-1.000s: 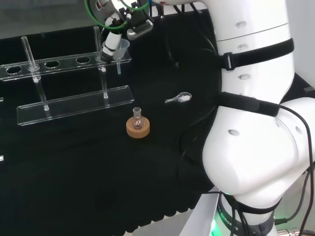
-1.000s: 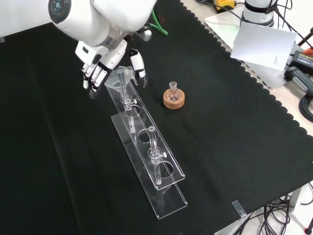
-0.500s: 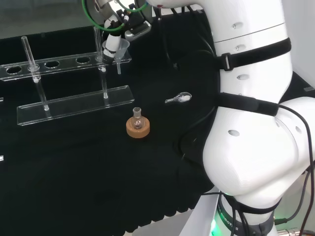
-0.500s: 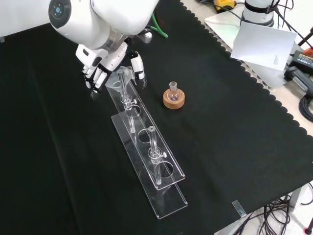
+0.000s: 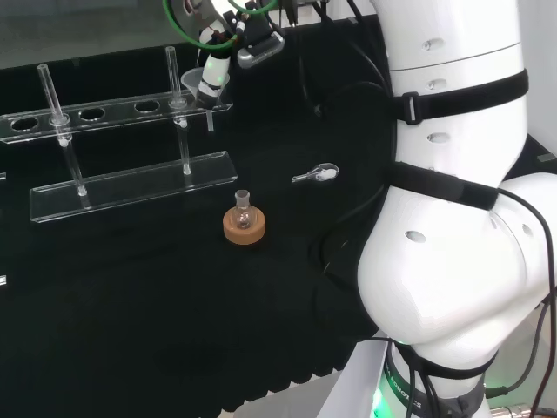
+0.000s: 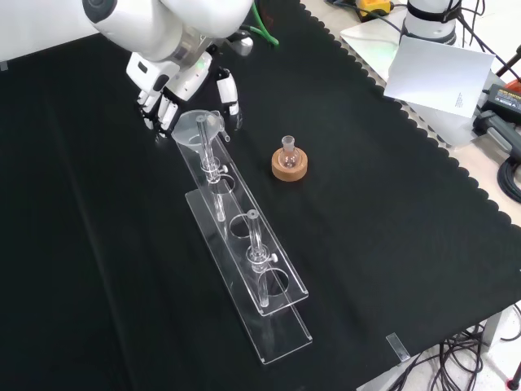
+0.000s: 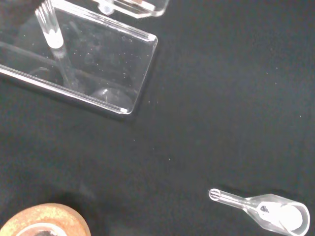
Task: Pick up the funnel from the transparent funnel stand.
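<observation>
Funnel (image 6: 203, 124): clear glass or plastic, seated in the end hole of the transparent funnel stand (image 6: 244, 261), at the stand's end nearest the hand. Mouth up, stem pointing straight down through the upper shelf (image 5: 104, 117); long axis vertical.

Hand (image 6: 175, 90): black and white, at the same end of the stand. In the front view its fingers (image 6: 159, 110) hang on the left of the funnel's rim and the thumb (image 6: 230, 98) on the right, so the funnel's bowl lies between them, just below the palm. In the head view the thumb (image 5: 213, 78) appears to touch the funnel (image 5: 202, 85) at the shelf's right end. The digits look bent round the bowl, probably gripping it, though the clear rim makes actual contact hard to confirm.

Relation governing the next move: the funnel is directly under and within the hand's span, and its stem is still threaded through the shelf. Judged from this, removal calls for a straight upward lift along the stem's axis until the tip clears the hole; any sideways pull first would likely catch the stem on the shelf and rock the stand.

Also on the black cloth (image 6: 391, 244): small round-bottom flask on a cork ring (image 6: 289, 165), near the stand's long side, apart from it; small clear scoop (image 7: 266, 210), well apart from the stand's base plate (image 7: 98, 69).
</observation>
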